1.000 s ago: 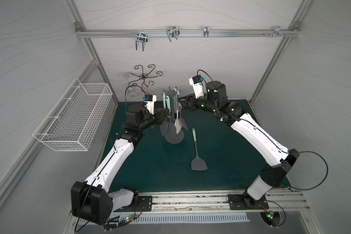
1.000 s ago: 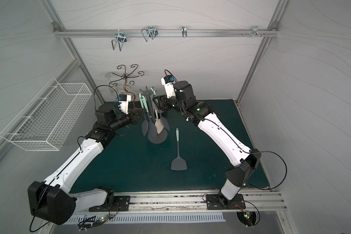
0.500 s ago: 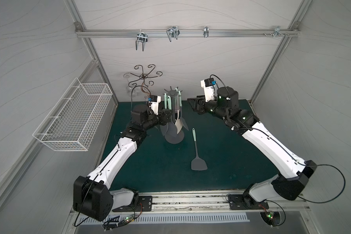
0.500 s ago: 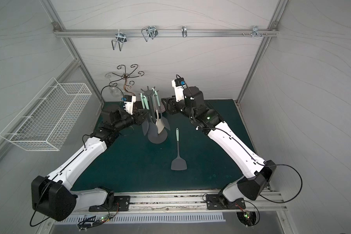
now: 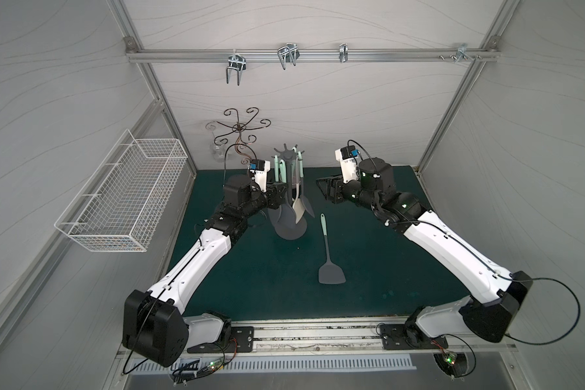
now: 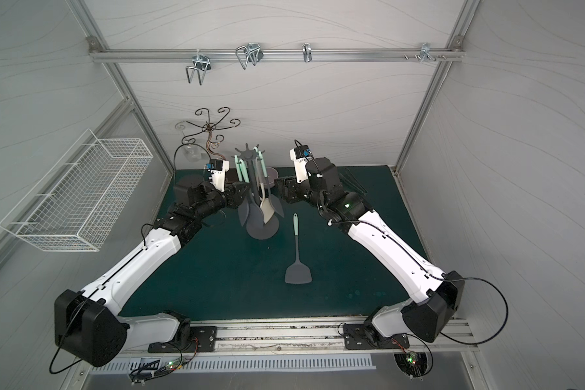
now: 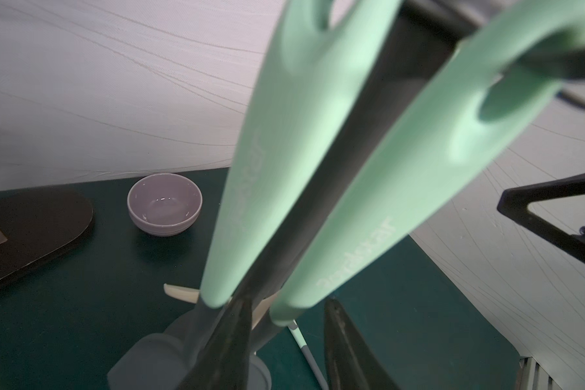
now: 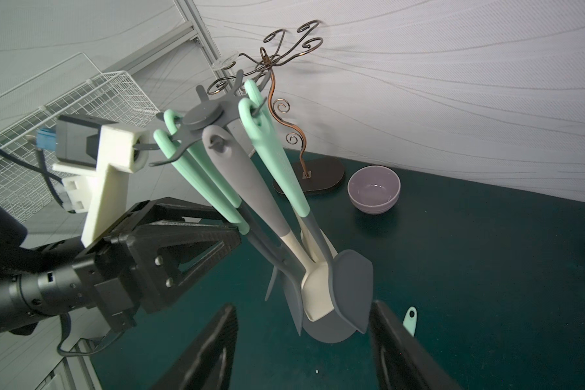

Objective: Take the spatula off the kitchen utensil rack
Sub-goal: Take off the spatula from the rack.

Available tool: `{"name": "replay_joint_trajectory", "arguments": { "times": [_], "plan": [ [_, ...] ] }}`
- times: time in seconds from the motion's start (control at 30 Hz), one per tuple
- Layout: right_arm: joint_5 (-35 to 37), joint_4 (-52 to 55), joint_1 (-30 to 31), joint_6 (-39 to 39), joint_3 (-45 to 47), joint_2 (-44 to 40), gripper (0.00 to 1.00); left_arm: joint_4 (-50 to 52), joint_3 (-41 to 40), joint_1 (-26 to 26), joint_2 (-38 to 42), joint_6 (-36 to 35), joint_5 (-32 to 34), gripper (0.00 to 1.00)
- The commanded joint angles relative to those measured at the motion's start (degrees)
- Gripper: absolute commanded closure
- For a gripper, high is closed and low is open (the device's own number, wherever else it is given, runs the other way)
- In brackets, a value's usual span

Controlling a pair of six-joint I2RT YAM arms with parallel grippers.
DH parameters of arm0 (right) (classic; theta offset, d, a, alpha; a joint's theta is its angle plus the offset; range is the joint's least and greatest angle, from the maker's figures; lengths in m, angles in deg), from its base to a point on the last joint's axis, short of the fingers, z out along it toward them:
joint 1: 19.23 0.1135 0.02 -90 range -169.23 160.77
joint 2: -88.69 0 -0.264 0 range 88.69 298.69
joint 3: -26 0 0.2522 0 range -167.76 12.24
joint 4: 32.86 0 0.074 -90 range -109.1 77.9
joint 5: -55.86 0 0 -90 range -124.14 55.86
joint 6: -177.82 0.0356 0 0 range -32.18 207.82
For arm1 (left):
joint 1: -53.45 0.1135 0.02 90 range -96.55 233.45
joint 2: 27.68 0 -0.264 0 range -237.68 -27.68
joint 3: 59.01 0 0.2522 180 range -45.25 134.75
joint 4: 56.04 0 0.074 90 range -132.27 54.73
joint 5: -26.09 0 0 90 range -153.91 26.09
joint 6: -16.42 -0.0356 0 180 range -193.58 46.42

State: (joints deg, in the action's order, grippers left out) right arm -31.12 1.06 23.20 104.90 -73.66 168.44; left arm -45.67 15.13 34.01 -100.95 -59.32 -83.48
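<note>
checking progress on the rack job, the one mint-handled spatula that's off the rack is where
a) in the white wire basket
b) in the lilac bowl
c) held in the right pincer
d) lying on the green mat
d: the spatula lies flat on the green mat, near the kitchen utensil rack and held by nothing.

The rack point(image 8: 203, 116) and spatula point(image 5: 332, 276) head are shown in matt grey plastic, the handles point(image 7: 277, 162) in a smooth, satin, rubbery mint material. The bowl point(image 8: 372, 206) is glazed and glossy, the mat point(image 5: 284, 270) matt. The basket point(image 5: 122, 196) is formed of white-coated wire, the stand point(image 8: 328, 175) of bronzed wire, the rail point(image 5: 318, 55) of brushed metal.
</note>
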Motion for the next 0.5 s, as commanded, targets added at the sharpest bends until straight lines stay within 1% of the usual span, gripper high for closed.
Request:
{"name": "replay_joint_trajectory", "arguments": {
  "times": [0.0, 0.27, 0.47],
  "plan": [
    [0.80, -0.57, -0.40, 0.90, 1.02, -1.61, 0.36, -5.44, -0.06, -0.82, 0.21, -1.43, -1.86, 0.61],
    [0.00, -0.37, -0.64, 2.02, 2.75, -2.01, 0.36, -5.12, 0.00, -0.96, -1.23, -1.34, 3.61, 0.62],
    [0.03, -0.39, -0.67, 2.30, 4.07, -2.58, 0.36, -5.55, 0.33, -0.95, -2.62, -1.43, 3.01, 0.65]
  ]
}}
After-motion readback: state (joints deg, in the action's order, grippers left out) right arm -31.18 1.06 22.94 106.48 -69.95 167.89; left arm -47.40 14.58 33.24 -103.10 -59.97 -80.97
